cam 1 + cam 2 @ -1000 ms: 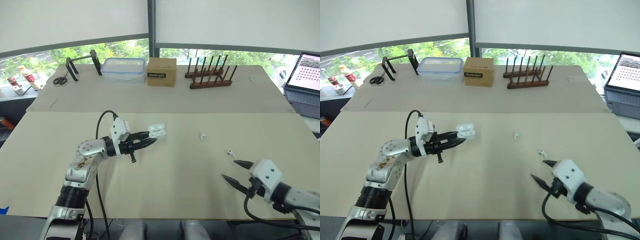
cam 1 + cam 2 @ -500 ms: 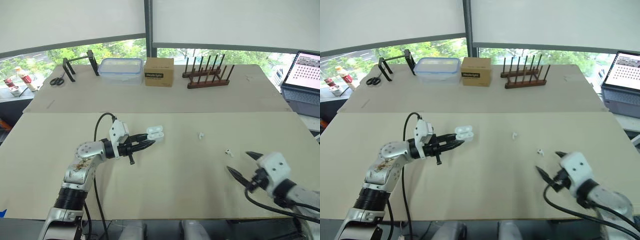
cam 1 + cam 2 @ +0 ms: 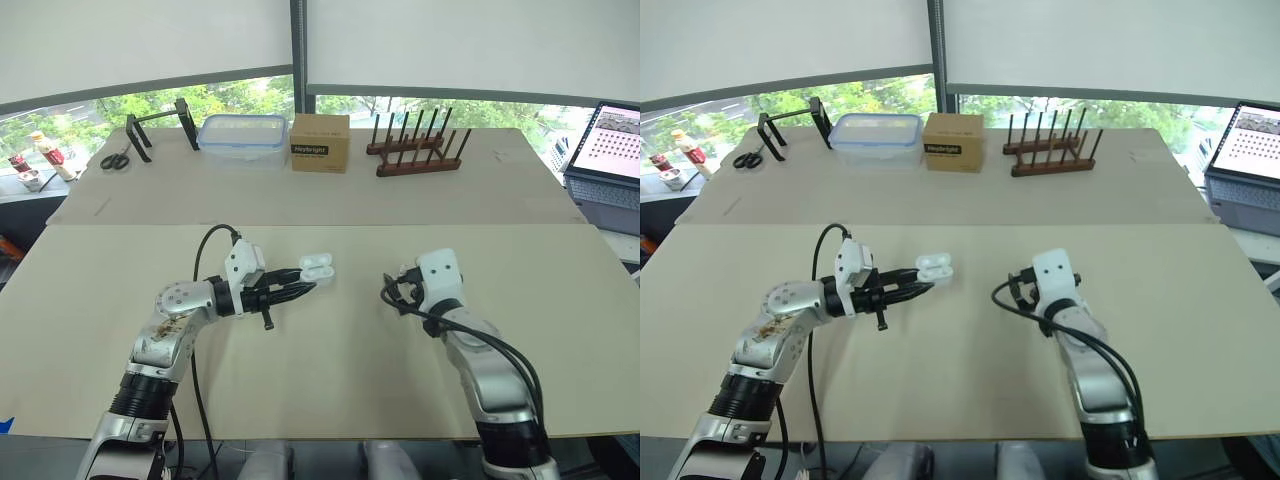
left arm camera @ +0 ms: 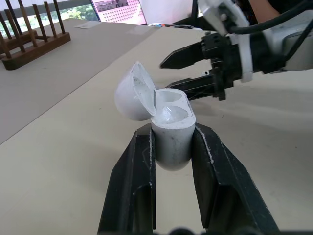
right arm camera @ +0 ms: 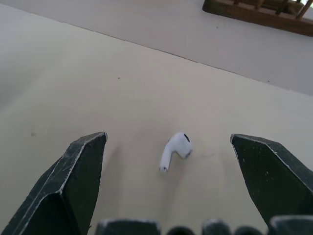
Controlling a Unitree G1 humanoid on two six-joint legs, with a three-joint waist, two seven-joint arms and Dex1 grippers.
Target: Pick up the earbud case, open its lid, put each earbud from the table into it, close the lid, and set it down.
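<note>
The white earbud case (image 4: 171, 117) has its lid (image 4: 131, 91) open and is held a little above the table, left of the middle. My left gripper (image 3: 305, 276) is shut on the case (image 3: 318, 266). My right gripper (image 3: 390, 285) is open near the table's middle, a short way right of the case. One white earbud (image 5: 175, 148) lies on the table between its fingertips (image 5: 93, 147), untouched. In the left wrist view the right gripper's black fingers (image 4: 195, 51) show just beyond the case.
Along the far edge stand a black stand (image 3: 160, 125), scissors (image 3: 119, 158), a clear plastic container (image 3: 243, 133), a cardboard box (image 3: 320, 142) and a wooden peg rack (image 3: 418, 152). A laptop (image 3: 612, 145) sits at the far right.
My right arm has swung from the table's front right corner to the middle and now straddles an earbud. The left gripper has kept hold of the open case, almost still.
</note>
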